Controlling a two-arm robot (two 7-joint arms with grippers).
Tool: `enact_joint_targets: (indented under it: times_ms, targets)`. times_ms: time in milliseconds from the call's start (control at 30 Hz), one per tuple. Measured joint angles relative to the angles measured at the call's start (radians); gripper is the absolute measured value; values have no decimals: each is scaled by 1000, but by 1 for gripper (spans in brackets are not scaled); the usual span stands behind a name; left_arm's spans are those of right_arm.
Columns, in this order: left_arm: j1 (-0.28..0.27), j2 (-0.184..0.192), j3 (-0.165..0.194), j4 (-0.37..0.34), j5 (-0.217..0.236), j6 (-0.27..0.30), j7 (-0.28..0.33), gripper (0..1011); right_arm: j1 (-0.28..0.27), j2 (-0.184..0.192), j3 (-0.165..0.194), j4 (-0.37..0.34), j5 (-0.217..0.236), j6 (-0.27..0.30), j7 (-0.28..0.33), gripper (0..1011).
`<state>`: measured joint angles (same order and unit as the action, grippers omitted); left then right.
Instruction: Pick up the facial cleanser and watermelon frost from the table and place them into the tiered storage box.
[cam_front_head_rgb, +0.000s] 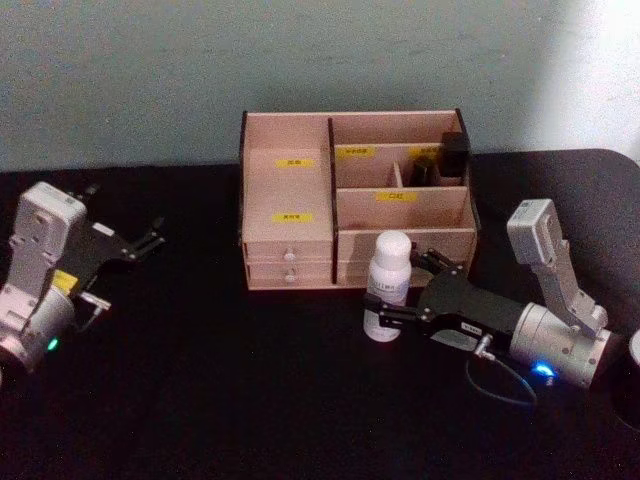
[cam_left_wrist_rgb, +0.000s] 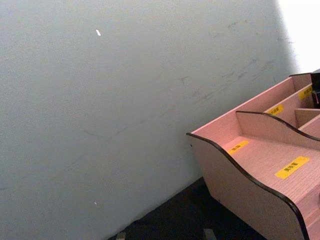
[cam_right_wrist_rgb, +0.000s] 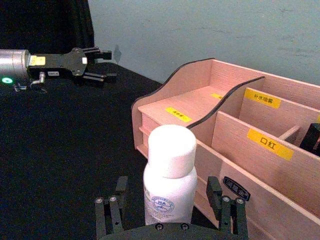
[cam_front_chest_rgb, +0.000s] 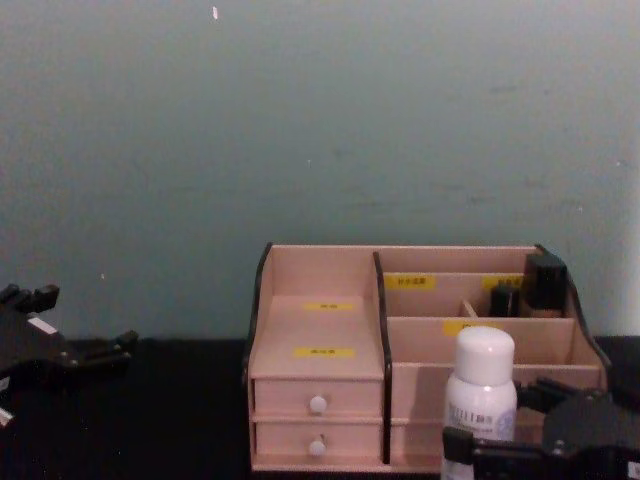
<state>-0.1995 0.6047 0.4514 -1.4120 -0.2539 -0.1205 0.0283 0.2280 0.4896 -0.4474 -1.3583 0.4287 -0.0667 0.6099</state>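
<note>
**Right gripper (cam_right_wrist_rgb: 168, 205).** The fingers (cam_right_wrist_rgb: 215, 192) are spread, one on each side of the lower body of the facial cleanser (cam_front_head_rgb: 393, 262). The right wrist view shows a slim gap between each finger and the bottle. Judged not yet clamped, with nothing in hold. The arm reaches in low over the desk (cam_front_head_rgb: 220, 380) from the near right.

**Facial cleanser.** A white bottle with a white cap, standing upright on the desk. It is just in front of the right half of the tiered storage box (cam_front_head_rgb: 290, 190), on the near side.

**Left gripper (cam_right_wrist_rgb: 106, 64).** The fingers are parted and hold nothing. It is parked at the left, well apart from the box.

**Tiered storage box.**
- It stands at the far middle of the desk, against the wall.
- The stepped open compartments carry yellow labels.
- Two white-knobbed drawers (cam_front_head_rgb: 290, 262) sit at the near left.
- Dark items (cam_front_head_rgb: 455, 155) stand in the far right compartment. What they are cannot be told.

**Watermelon frost.** Cannot be identified among what is shown.

**Progress, as judged.**
- Early stage.
- The cleanser is bracketed for a grasp, but it has not been lifted and is not in the box.
- Left for the cleanser: close on it, raise it over the front wall and set it in a compartment.
- After that, the watermelon frost has to be found and stored.
</note>
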Motion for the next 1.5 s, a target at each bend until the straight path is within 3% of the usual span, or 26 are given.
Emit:
enact_joint_targets:
  times_ms: [600,867,933,1100,1500]
  targets:
    - [0,0,0,0,0,0,0,1001,-2,2,2,-3,0,-1,-1,991]
    - [0,0,0,0,0,0,0,1001,-3,3,2,-4,0,-2,-2,836]
    - [0,0,0,0,0,0,0,1001,-3,3,2,-4,0,-2,-2,733]
    - [0,0,0,0,0,0,0,1001,-3,3,2,-5,0,-2,-2,604]
    - [0,0,0,0,0,0,0,1001,-4,3,2,-5,0,-2,-2,593]
